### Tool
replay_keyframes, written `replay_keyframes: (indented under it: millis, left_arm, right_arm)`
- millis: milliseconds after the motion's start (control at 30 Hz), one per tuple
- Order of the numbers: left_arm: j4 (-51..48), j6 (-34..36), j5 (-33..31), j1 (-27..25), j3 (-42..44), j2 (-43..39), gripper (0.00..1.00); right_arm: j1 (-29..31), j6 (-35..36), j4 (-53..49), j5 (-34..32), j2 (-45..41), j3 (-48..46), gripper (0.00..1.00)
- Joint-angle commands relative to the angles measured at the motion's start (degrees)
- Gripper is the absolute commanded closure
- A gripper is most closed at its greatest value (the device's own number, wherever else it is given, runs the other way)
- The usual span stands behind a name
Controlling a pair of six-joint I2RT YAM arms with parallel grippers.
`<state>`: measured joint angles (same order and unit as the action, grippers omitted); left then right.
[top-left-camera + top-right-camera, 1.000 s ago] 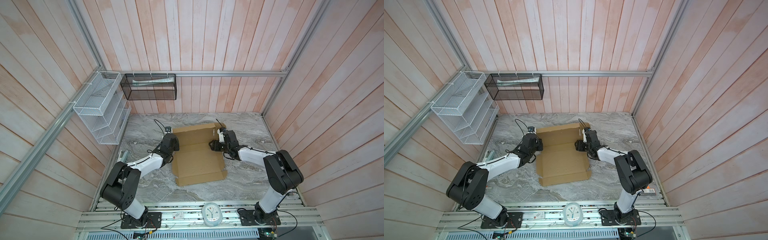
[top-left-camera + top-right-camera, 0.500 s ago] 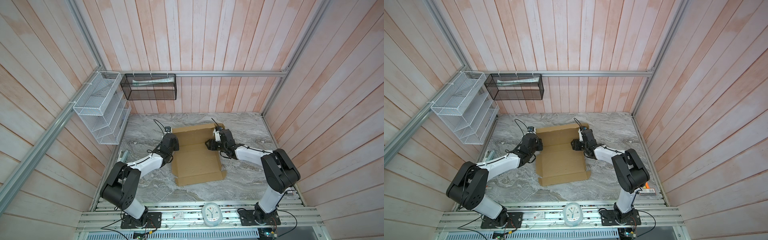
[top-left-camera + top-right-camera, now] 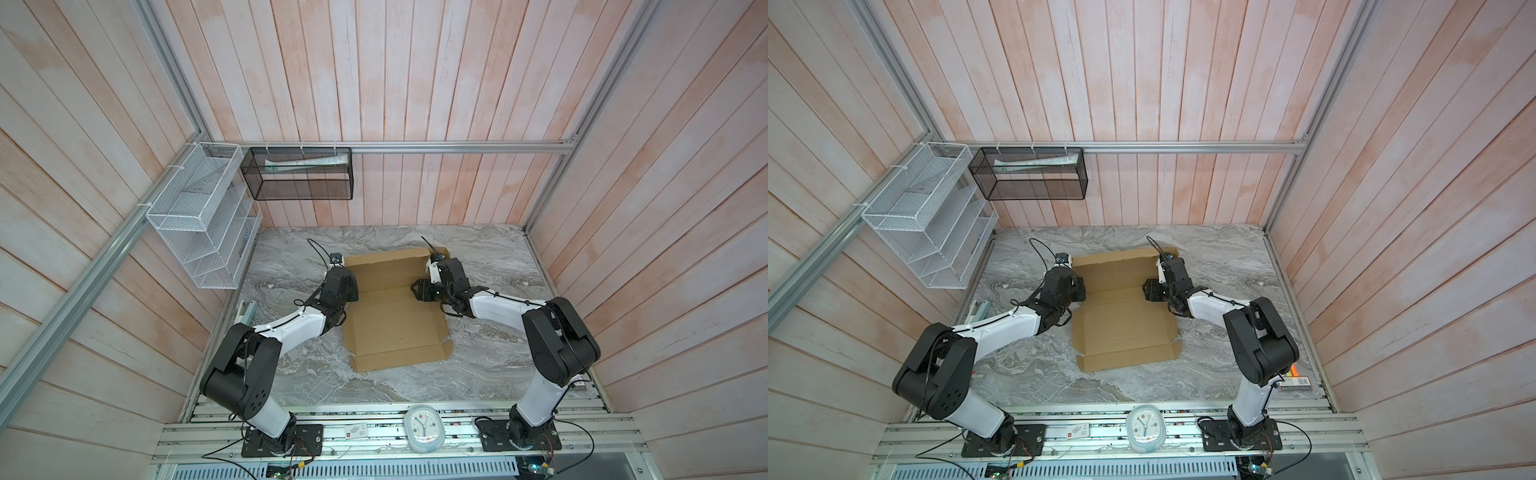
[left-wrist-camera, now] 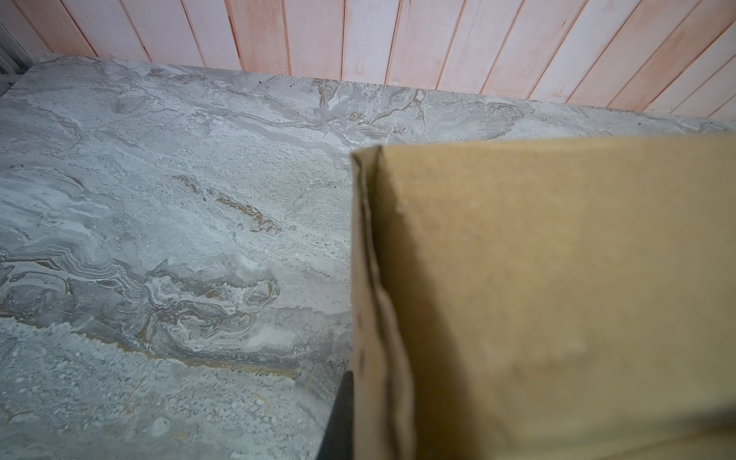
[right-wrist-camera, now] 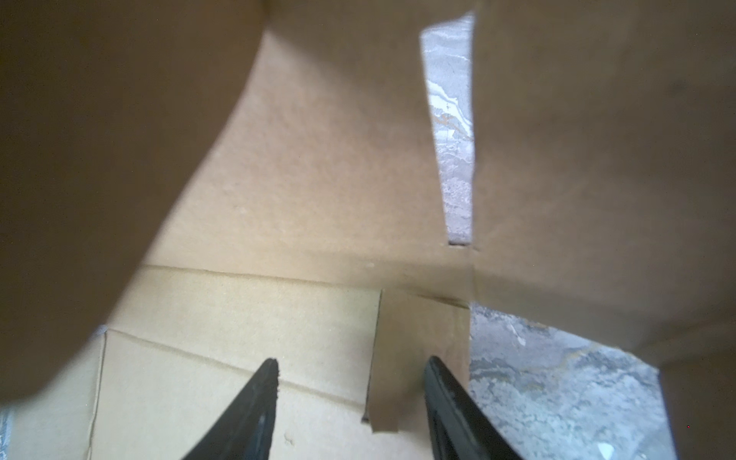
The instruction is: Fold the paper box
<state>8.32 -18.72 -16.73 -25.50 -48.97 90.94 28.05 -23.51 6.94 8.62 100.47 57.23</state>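
Observation:
The paper box (image 3: 395,328) (image 3: 1121,328) is a brown cardboard blank lying on the marble table, its far panel and side flaps partly raised. My left gripper (image 3: 350,286) (image 3: 1079,289) is at the box's left edge, shut on the upright left side flap (image 4: 517,278). Only one black finger (image 4: 340,418) shows against the flap's outer face; the other is hidden behind the cardboard. My right gripper (image 3: 417,289) (image 3: 1147,289) (image 5: 352,360) is open, low over the box near its right edge. A small standing tab (image 5: 398,358) sits between its fingers, close to one of them.
A white wire rack (image 3: 203,220) and a black mesh basket (image 3: 299,174) hang on the back-left walls. A small clock (image 3: 424,428) stands on the front rail. A metal bracket (image 3: 247,311) lies at the table's left edge. A small orange and white item (image 3: 1296,380) lies front right.
My right gripper has moved a little leftward, from the box's right edge in over the cardboard. The left gripper and its flap have not moved.

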Motion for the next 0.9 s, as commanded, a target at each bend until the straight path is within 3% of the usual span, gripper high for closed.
replay_keyframes:
  millis: [0,300,567,867]
  left_arm:
    - [1.5,-1.4,0.7,0.1,0.0,-1.3,1.0]
    - [1.4,-1.6,0.7,0.2,0.4,-2.2,1.0]
    - [0.9,-1.6,0.9,0.3,0.2,-2.5,1.0]
    - [0.4,-1.3,0.8,0.3,0.2,-3.1,1.0]
  right_arm:
    - [0.6,1.5,-2.8,-0.9,-4.4,-1.6,0.4]
    - [0.6,1.0,-6.4,-2.2,-11.4,-7.0,0.41]
    - [0.5,-0.5,-8.9,-3.1,-16.5,-13.1,0.57]
    - [-0.2,-2.8,-6.3,-3.7,-16.4,-19.6,0.59]
